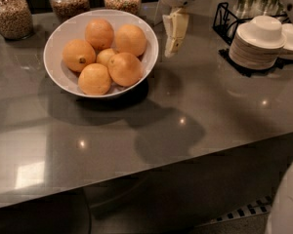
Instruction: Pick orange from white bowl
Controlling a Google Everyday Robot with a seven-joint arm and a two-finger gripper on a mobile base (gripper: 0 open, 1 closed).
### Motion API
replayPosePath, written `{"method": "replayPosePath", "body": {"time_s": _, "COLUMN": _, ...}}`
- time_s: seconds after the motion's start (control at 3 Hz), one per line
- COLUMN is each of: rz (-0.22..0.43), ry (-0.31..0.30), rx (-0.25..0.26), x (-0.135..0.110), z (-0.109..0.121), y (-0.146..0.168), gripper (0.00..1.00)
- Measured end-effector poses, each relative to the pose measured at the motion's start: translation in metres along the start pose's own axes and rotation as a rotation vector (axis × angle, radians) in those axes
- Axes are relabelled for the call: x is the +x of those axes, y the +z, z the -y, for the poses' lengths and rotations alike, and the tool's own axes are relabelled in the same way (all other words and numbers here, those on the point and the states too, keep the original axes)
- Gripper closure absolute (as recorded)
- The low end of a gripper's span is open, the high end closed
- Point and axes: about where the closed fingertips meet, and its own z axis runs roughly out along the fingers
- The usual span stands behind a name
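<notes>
Target fruit: a large, slightly oval orange with plain matte skin (131,39). It lies inside the wide, shallow, glossy white bowl (56,40), toward its right wall, touching its neighbours. Five others share the bowl, among them an orange with a dark stem dot (79,55) on the bowl's left side and a smaller, paler orange (107,56) at its centre.

The cream-coloured robot hand (171,50) hangs just outside the bowl's right rim, over the grey worktop (224,106). Nothing is seen in it. It is wide open.

Risks, as judged:
- A descent on the present line would meet the rim and tip or shove the bowl.
- A grasp into the packed heap could take the wrong orange or roll neighbours out.
- Round skin may slip from a shallow hold.
</notes>
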Motion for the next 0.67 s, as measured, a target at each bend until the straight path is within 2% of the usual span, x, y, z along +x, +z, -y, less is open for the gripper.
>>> {"method": "replayPosePath", "body": {"time_s": 0.33, "rz": -0.031, "ry": -0.077, "rx": -0.035, "x": 0.006, "z": 0.013, "y": 0.015, "gripper": 0.18}}
{"method": "replayPosePath", "body": {"time_s": 0.67, "rz": -0.047, "ry": -0.12, "rx": -0.056, "x": 0.012, "z": 0.021, "y": 0.029, "gripper": 0.34}}
